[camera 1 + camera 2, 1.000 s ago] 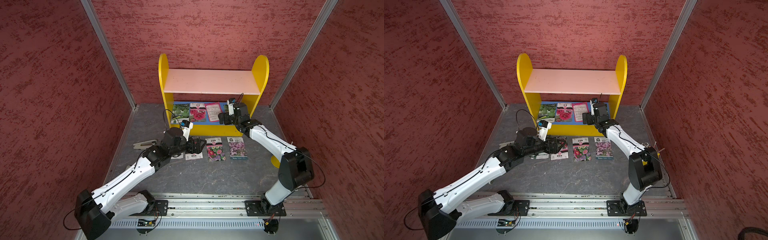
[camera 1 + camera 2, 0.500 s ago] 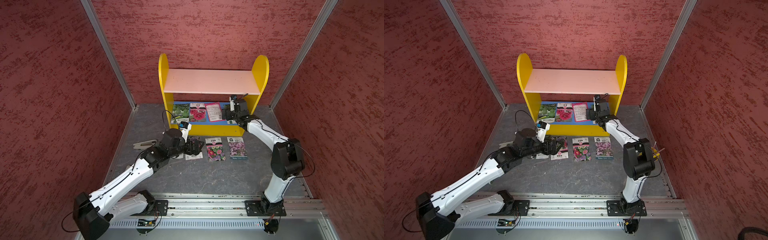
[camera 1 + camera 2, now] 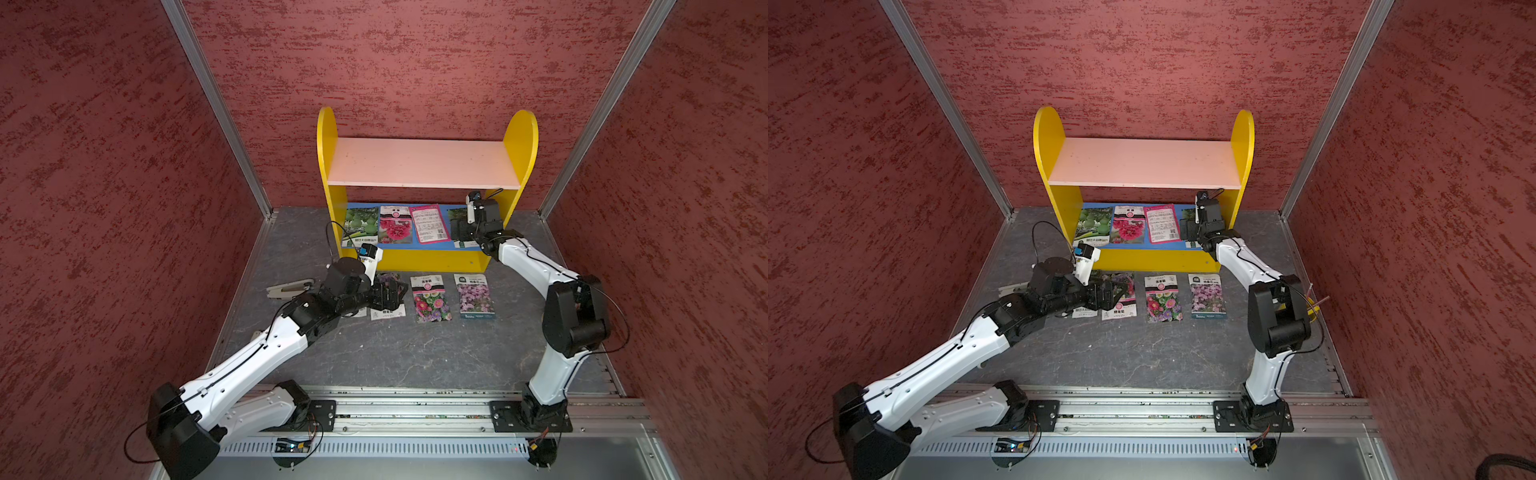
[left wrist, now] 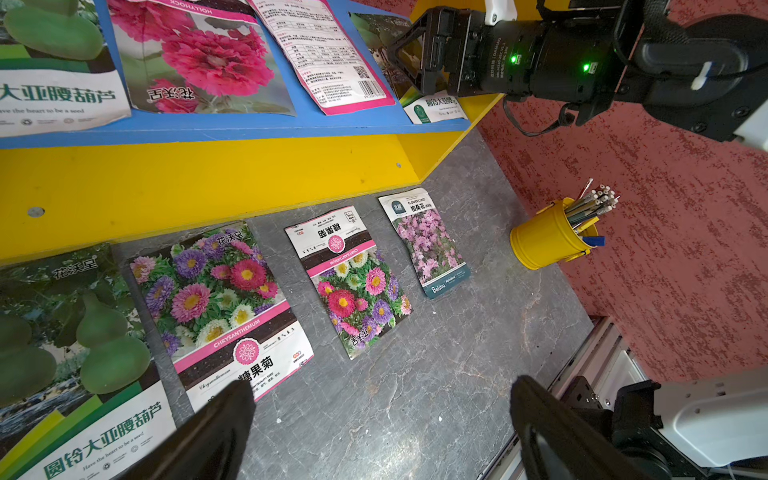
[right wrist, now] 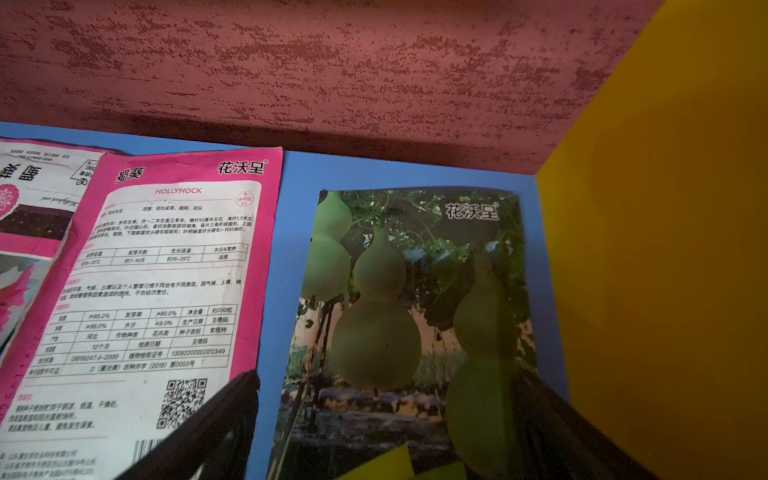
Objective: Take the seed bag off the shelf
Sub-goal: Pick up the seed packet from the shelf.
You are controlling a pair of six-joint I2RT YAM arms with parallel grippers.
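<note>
1. Surface: a grey veined table (image 3: 415,357), closed in on three sides by red textured walls (image 3: 415,62). A metal rail (image 3: 415,415) along the front edge carries both arm bases.
2. The shelf (image 3: 419,259) stands at the rear of the table, against the back wall. It has a pink upper board (image 3: 424,164) and a blue lower board (image 5: 291,174).
3. Container: a yellow bucket (image 4: 544,241) stands on the table by the right wall and holds a bundle of thin sticks (image 4: 592,203).
4. Four flat packets (image 4: 353,282) lie in a row on the table, just in front of the shelf.
5. The seed bag (image 5: 407,299), printed with gourds, lies flat and face up at the right end of the lower board, just beside the yellow side panel (image 5: 665,249). Its long axis runs front to back, with the brand-name end toward the rear wall. Three more packets (image 3: 395,224) lie to its left.
6. The right hand (image 5: 388,376) reaches in under the upper board with its fingers spread open over the bag. It grips nothing.
7. The left hand (image 4: 382,382) hangs spread wide over the left end of the table row, holding nothing.
</note>
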